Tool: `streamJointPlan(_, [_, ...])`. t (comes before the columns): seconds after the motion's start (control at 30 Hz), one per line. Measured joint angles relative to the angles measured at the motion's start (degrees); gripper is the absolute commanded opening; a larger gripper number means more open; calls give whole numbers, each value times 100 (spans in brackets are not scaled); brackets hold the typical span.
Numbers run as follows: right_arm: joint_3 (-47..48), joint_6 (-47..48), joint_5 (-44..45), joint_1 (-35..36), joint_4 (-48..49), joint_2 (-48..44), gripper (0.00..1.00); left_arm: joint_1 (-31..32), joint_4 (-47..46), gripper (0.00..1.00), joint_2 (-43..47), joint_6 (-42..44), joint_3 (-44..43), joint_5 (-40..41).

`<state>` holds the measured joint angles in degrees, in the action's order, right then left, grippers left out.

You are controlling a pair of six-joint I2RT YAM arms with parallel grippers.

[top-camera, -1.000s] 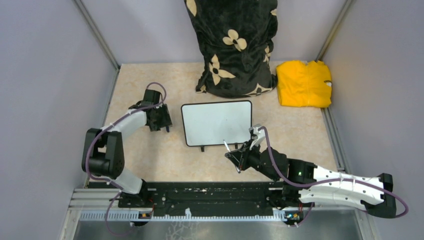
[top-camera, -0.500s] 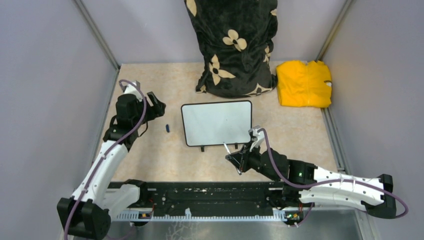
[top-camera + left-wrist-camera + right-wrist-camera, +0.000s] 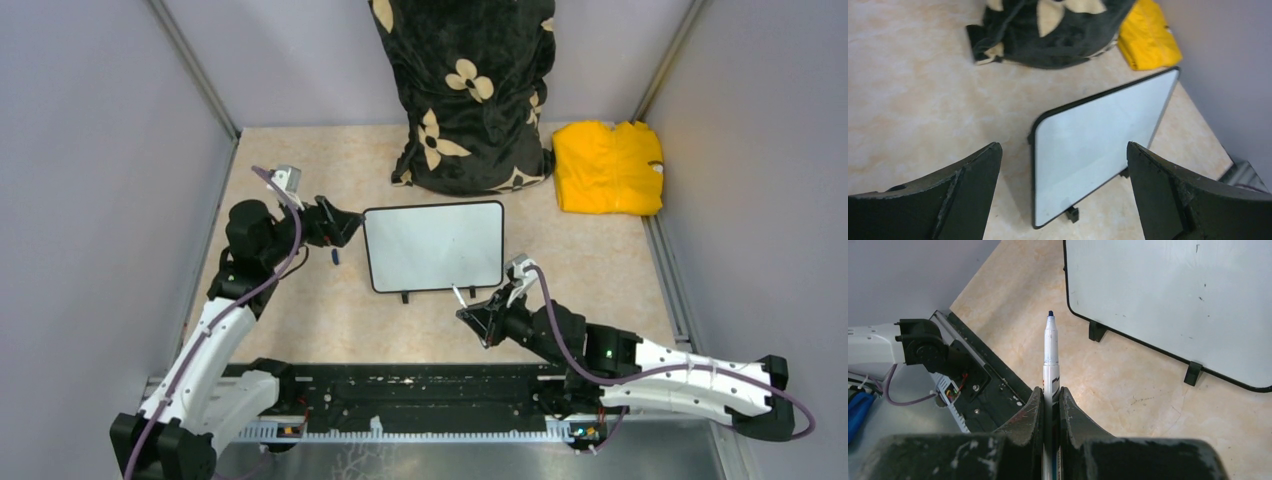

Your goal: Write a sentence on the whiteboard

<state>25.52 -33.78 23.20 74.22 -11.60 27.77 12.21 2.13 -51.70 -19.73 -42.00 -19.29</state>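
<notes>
The whiteboard [image 3: 433, 247] stands tilted mid-table, white with a thin dark frame and two black feet on its near edge. No sentence is in view on its face, only tiny specks. My left gripper [image 3: 345, 228] hovers just off the board's left edge, open and holding nothing. In the left wrist view the whiteboard [image 3: 1098, 145] shows between the wide-apart fingers [image 3: 973, 190] of that gripper [image 3: 1063, 146]. My right gripper [image 3: 485, 318], near the board's front right foot, is shut on an uncapped blue marker [image 3: 462, 297]. The right wrist view has the marker [image 3: 1050, 350] pointing past the whiteboard's [image 3: 1168, 300] corner.
A black flower-print cushion [image 3: 465, 90] stands behind the board. A yellow cloth [image 3: 608, 167] lies at the back right. A small dark blue cap [image 3: 335, 256] lies on the table left of the board. Grey walls close both sides, and the black base rail [image 3: 430, 385] runs along the near edge.
My left gripper has opened wide, and its arm has swung and turned toward the board's left edge, leaving the small cap on the table. The right gripper with the marker shifted slightly right.
</notes>
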Motion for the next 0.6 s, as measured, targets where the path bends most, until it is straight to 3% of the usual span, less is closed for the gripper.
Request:
streamJointPlan(0.17, [0,229,9,0,129,-24,0,450,-540,99,391,-96,179,-549])
streamJointPlan(0.43, [118,597,-63,0,391,374,0,940,-1311,99,942,-791,787,-76])
streamJointPlan(0.6, [330,931,-249,0,887,734,0,1268,-2063,98,925,-901,984,-1182])
